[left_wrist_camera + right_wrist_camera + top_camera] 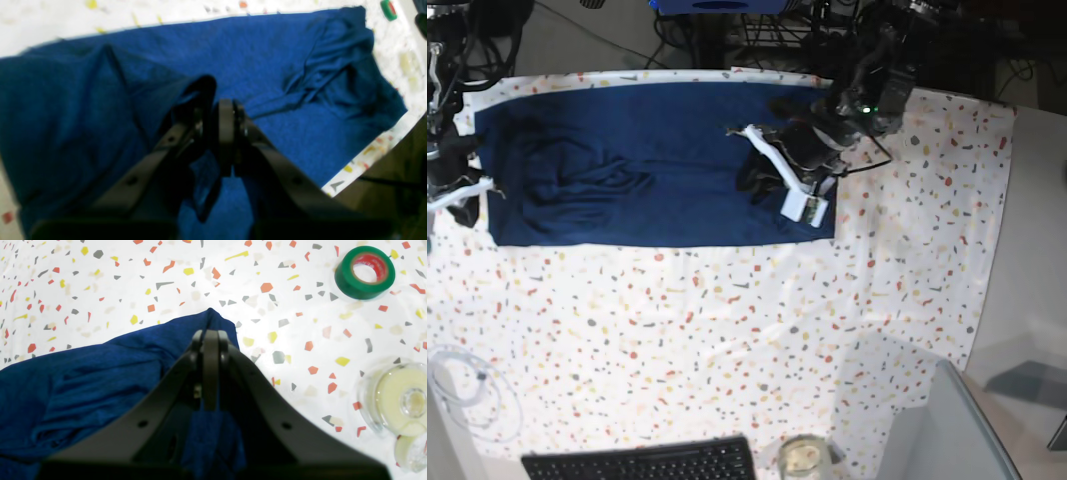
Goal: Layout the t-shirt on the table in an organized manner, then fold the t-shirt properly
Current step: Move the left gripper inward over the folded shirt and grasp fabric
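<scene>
Left tool (213,110) pinching a raised fold of the t-shirt (267,66), right tool (210,336) shut and empty near its corner, shirt spread flat along the far edge of the counter (727,320)

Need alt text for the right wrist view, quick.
The right hand is shut and empty near a corner of the blue t-shirt, which lies on the speckled table. A green tape roll and clear tape rolls sit to the right.
</scene>
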